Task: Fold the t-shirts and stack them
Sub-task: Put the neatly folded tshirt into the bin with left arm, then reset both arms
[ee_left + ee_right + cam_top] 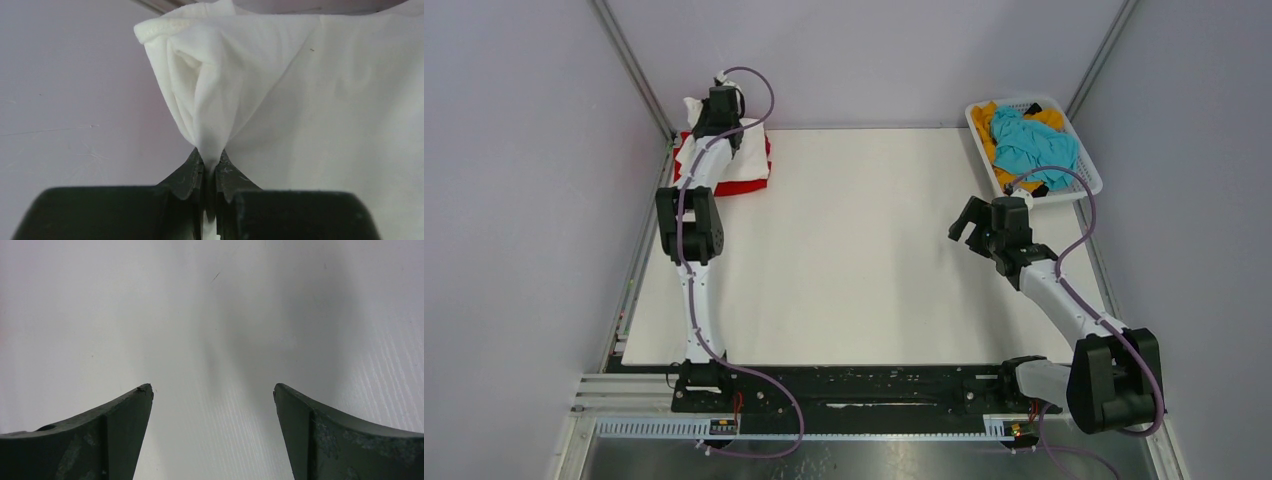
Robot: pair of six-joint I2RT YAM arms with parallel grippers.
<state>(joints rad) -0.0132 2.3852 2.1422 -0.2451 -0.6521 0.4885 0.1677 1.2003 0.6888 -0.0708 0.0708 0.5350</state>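
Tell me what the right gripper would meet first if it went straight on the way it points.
Most likely the bare white table: the open right gripper shows only that surface ahead in its wrist view. Distance is unclear.

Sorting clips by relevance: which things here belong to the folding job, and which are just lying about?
Job: white t-shirt, pinched in the left gripper; red t-shirt; teal t-shirt; orange-yellow t-shirt.
Lying about: white slotted basket, holding the teal and orange-yellow shirts.

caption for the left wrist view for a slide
Left end effector shut on a pinched fold of the white t-shirt.
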